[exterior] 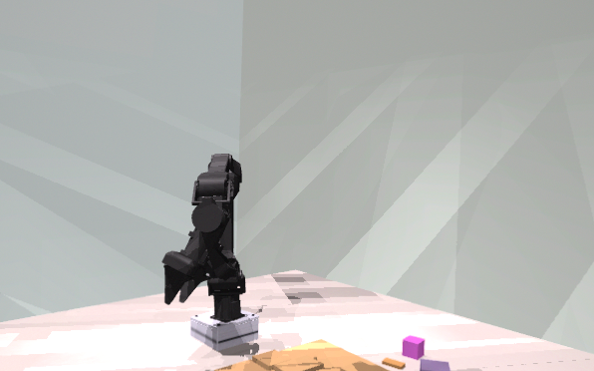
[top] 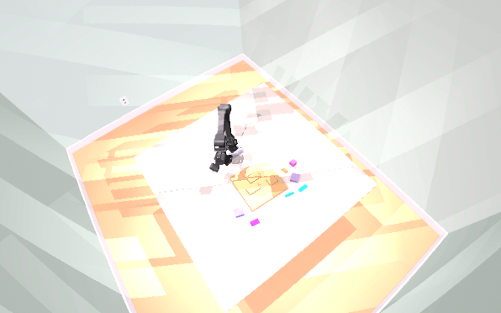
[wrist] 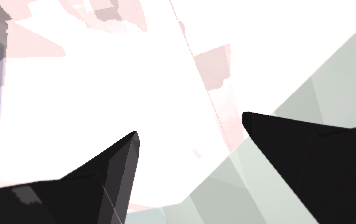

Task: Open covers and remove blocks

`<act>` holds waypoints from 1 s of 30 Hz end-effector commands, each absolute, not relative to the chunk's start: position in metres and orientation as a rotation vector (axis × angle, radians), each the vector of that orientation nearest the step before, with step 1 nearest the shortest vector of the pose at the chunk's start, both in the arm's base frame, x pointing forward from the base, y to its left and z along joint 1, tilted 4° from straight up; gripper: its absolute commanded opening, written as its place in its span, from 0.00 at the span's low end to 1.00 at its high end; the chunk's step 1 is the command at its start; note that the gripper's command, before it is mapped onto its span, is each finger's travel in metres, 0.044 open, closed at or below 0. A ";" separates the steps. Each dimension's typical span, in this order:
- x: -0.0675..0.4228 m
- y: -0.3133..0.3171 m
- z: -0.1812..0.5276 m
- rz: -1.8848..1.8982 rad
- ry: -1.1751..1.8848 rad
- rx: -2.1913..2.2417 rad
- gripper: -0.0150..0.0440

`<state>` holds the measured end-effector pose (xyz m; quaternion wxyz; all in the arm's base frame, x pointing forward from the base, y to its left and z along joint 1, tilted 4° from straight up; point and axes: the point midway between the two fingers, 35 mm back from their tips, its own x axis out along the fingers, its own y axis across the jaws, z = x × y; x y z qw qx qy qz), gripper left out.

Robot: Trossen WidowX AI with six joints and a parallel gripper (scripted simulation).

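The orange puzzle board (top: 255, 202) (exterior: 317, 358) lies near the middle of the white table; its covers and wells show only as faint outlines. Beside it on the table lie a magenta cube (top: 292, 162) (exterior: 413, 346), a small orange piece (top: 284, 170) (exterior: 393, 363), a purple block (top: 295, 177) (exterior: 434, 365), two cyan pieces (top: 303, 188) (top: 289, 194), a lavender block (top: 239, 213) and a flat magenta piece (top: 255, 222). My gripper (top: 214, 167) (exterior: 176, 295) (wrist: 190, 126) is open and empty. It hangs folded close to the arm's base, off the board's far left side.
The arm's grey base (exterior: 224, 329) stands behind the board. The white table top sits on a larger orange-patterned floor (top: 141, 261) with a pale raised rim. Grey walls surround the scene.
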<state>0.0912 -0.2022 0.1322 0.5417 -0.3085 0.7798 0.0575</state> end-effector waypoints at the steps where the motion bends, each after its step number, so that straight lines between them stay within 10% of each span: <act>1: 0.092 -0.202 0.132 0.135 1.851 -0.731 0.89; 15: 0.152 -0.189 0.123 0.045 1.732 -0.607 0.26; 30: 0.211 -0.157 0.109 0.002 1.653 -0.471 0.25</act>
